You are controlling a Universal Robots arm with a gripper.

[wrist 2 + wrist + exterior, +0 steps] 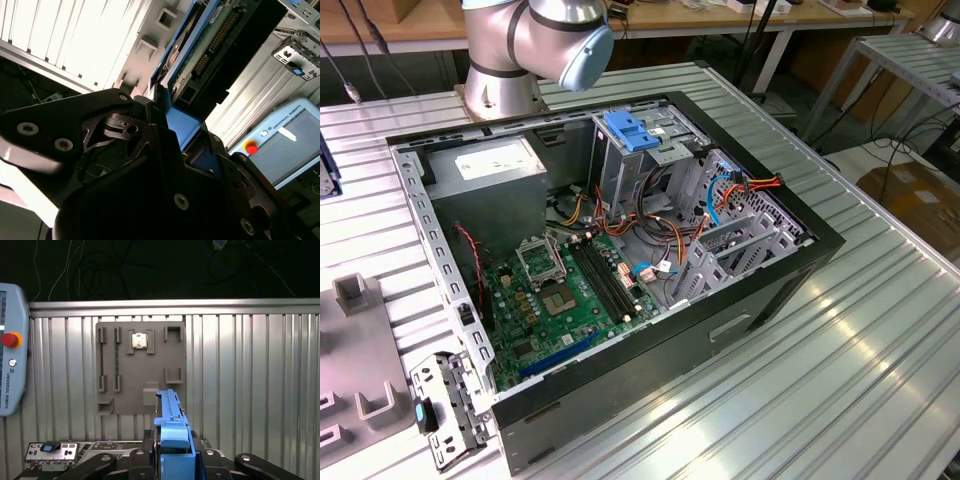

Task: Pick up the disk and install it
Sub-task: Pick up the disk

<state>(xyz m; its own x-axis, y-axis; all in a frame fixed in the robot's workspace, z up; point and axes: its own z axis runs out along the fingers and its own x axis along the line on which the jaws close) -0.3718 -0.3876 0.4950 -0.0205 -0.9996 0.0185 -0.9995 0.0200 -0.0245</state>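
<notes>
The disk [171, 422] stands edge-on in the first wrist view, its blue plastic carrier rising from between my black fingers. In the second wrist view the disk [200, 55] shows its green circuit-board side and connector row, framed by the blue carrier. My gripper [172, 462] is shut on the disk, one finger on each flat side, and my gripper [175, 127] clamps the carrier's near end. It is held above the ribbed metal table, over a grey fixture plate [140, 367]. The open computer case [790, 265] lies on the table in the exterior view, with a grey drive cage [620, 165].
A blue latch piece [630, 130] sits atop the cage, and a grey box with a white sticker [490, 165] fills the case's back corner. A hinged metal flap stands open at the side of the case. A teach pendant [10, 370] lies on the table. The arm's base [520, 50] stands behind the case.
</notes>
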